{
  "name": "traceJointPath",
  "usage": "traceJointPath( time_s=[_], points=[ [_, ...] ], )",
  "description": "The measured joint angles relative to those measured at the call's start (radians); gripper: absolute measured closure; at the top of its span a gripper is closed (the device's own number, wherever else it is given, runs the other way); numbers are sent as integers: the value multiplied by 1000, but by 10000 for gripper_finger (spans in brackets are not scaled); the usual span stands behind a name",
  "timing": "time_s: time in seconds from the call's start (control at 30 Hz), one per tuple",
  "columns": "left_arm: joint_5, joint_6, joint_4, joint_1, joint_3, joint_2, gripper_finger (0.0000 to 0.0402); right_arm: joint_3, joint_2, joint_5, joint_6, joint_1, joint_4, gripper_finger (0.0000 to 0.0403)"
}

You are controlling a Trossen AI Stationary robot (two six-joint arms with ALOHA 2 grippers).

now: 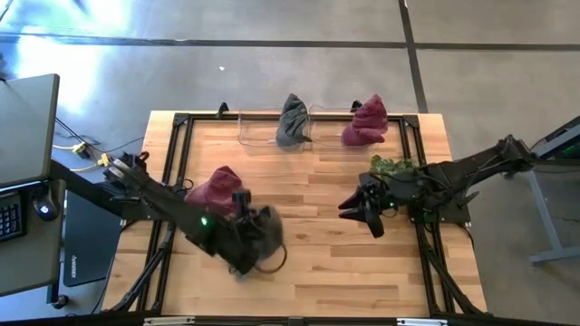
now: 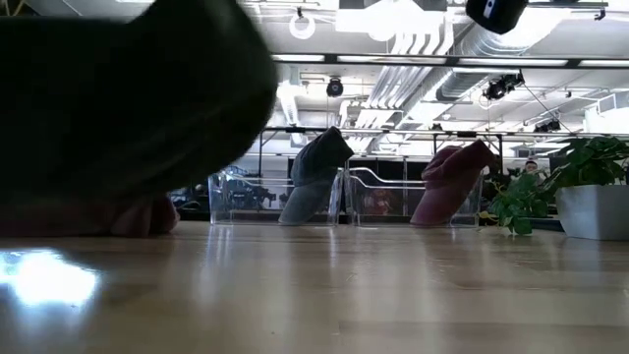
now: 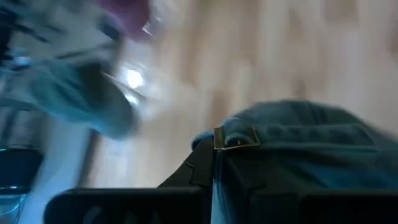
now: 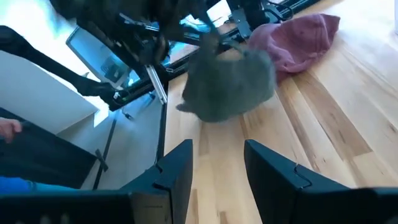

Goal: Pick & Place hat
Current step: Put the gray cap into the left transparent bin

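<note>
Grey hat [image 1: 265, 234] fills the near field of my left wrist view; my left gripper [image 1: 243, 237] is clamped on its fabric at about nine o'clock above the table [image 1: 317, 281], just beside the maroon hat [image 1: 217, 188] lying flat. Two clear bins [image 1: 263, 129] at twelve o'clock each carry a hat draped on the rim. My right gripper [image 1: 367, 213] waits at three o'clock, fingers apart, holding nothing. Judgement: pick made; carry and placement remain.
</note>
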Motion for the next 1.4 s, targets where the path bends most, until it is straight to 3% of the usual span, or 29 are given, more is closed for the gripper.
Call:
traceJointPath(
  time_s=[0.17, 0.37, 0.47, 0.57, 0.77, 1.0, 1.2, 1.4],
  points=[
    [-77, 150, -4, 49, 210, -33, 388, 0, 1, 75, -15, 41, 92, 263],
    [-81, 318, -6, 107, 369, -48, 396, 7, 6, 127, -336, 69, 438, 263],
    [-57, 372, 28, 113, 372, -98, 399, 65, 11, 130, -449, 49, 484, 263],
    [-25, 431, 103, 140, 337, -158, 400, 164, 29, 133, -522, 30, 420, 263],
    [63, 570, 323, 199, 258, -232, 401, 400, 104, 136, -624, 7, 128, 249],
    [287, 691, 479, 216, 219, -247, 401, 614, 213, 132, -642, -15, -268, 210],
    [470, 693, 485, 259, 131, -209, 401, 679, 236, 132, -633, -16, -451, 183],
    [544, 726, 496, 313, 8, -96, 401, 679, 234, 121, -547, -16, -499, 182]
  ],
)
